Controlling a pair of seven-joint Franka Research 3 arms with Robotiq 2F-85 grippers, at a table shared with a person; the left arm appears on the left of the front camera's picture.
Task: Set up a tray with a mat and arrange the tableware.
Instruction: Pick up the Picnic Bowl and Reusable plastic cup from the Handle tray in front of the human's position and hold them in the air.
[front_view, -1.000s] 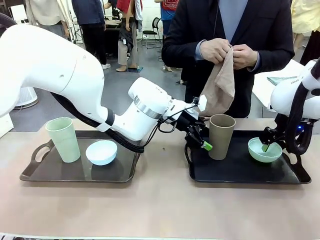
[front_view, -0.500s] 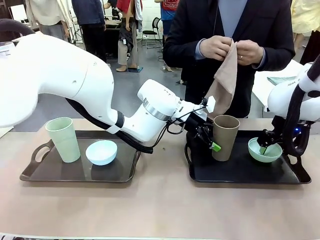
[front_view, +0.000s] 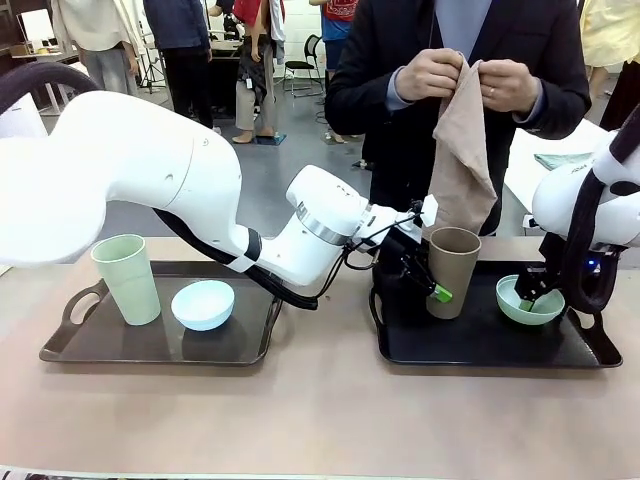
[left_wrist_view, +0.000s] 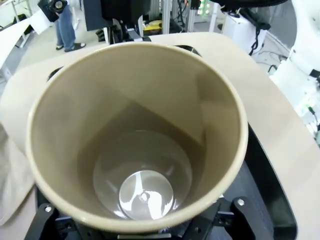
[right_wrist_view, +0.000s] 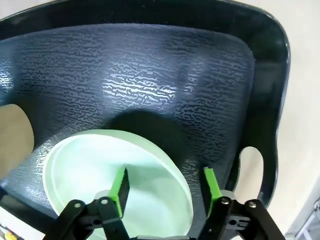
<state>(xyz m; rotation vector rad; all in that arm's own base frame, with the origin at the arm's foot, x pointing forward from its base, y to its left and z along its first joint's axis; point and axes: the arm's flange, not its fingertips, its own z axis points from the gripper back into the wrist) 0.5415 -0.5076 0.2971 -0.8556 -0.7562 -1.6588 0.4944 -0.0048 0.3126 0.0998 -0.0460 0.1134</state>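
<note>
Pale green tumbler stands upright at the left end of the dark grey tray, with the light blue bowl just beside it, mouth up. Taupe-brown tumbler, empty, stands at the black tray's left end. The mint green bowl sits near that tray's right end.

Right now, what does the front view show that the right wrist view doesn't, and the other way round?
Front view: a person holding up a beige cloth, the left gripper at the taupe tumbler, and a second tray carrying a pale green tumbler and a light blue bowl. Right wrist view: the right gripper's pads straddle the mint bowl's rim, one inside, one outside, and the black tray's rippled texture is plain. Both: the mint bowl on the black tray, with the right gripper at it.
</note>
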